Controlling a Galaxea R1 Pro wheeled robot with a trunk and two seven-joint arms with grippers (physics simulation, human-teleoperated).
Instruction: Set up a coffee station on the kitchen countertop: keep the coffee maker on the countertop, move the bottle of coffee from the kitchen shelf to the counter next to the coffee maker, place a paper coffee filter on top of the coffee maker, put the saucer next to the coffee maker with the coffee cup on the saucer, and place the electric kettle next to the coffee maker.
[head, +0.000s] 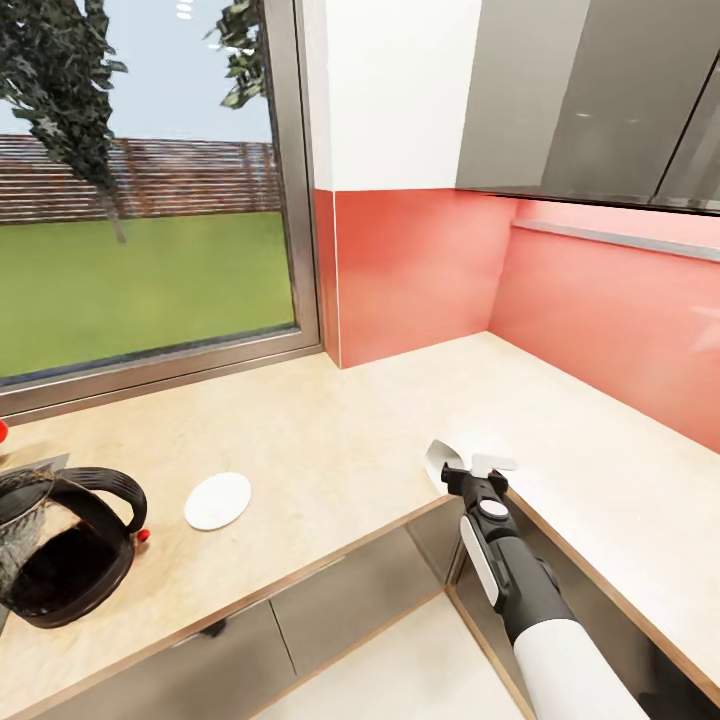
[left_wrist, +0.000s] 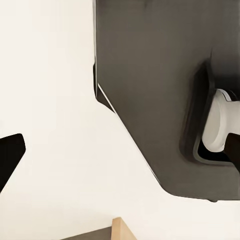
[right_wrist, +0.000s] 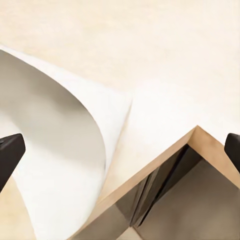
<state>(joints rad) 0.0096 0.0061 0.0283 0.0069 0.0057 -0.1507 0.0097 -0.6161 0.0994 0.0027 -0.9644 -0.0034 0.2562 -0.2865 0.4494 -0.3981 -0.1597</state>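
Paper coffee filter (right_wrist: 65, 165): white, curled cone between right gripper (right_wrist: 120, 150) fingertips.

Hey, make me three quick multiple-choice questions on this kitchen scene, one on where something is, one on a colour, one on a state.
1. The paper filter lies:
A. at the countertop's inner corner edge
B. on the windowsill
C. on the floor

2. The backsplash is:
A. blue
B. coral red
C. grey

3. The right pincer is:
A. open at the filter
B. shut on the saucer
C. holding the carafe

Answers:
1 A, right wrist view shows it on the countertop edge.
2 B, the wall panels are red.
3 A, its fingers stand wide apart.
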